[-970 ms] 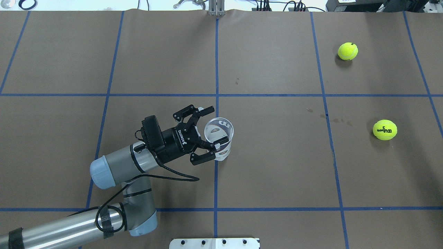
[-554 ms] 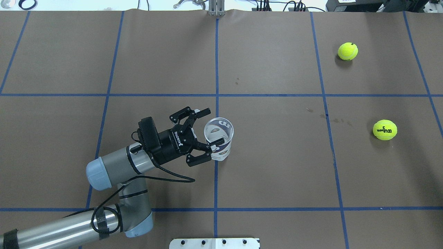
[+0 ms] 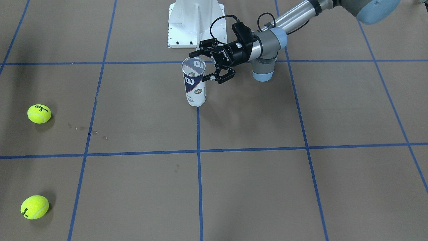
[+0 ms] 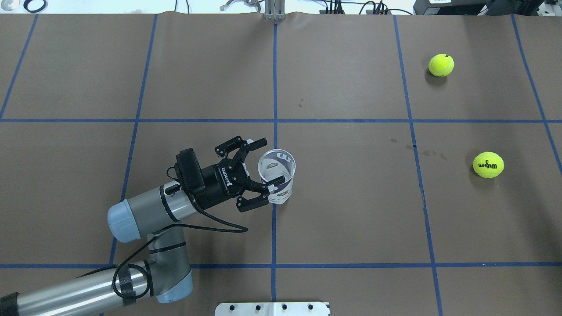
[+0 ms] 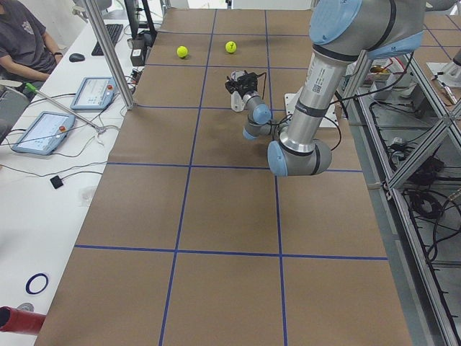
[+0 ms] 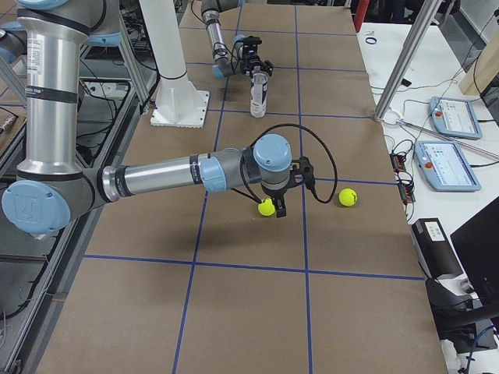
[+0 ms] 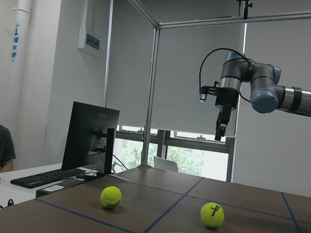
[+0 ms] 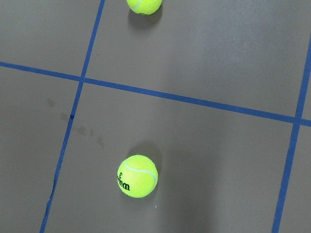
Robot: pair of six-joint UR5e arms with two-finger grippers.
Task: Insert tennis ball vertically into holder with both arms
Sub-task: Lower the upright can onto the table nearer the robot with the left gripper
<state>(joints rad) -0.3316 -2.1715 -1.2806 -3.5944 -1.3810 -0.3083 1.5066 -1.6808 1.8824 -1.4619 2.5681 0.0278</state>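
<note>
The holder (image 4: 277,175) is a clear can with a navy "W" label (image 3: 194,83). It stands upright and empty at the table's middle. My left gripper (image 4: 273,160) is open at the can's upper part, one finger on each side, and I see no squeeze on it (image 3: 198,67). Two yellow tennis balls lie on the table's right side, one far (image 4: 441,65) and one nearer (image 4: 488,164). The right wrist view looks straight down on the nearer ball (image 8: 137,175). My right gripper (image 7: 221,127) hangs high above the table, pointing down. I cannot tell whether it is open or shut.
The white pedestal base (image 3: 195,23) stands at the robot's edge of the table behind the can. Blue tape lines (image 4: 274,219) grid the brown table. An operator (image 5: 21,36) and tablets (image 5: 90,90) are at the far side.
My left gripper has hardly moved. The can has stayed upright in place. The balls have not moved.
</note>
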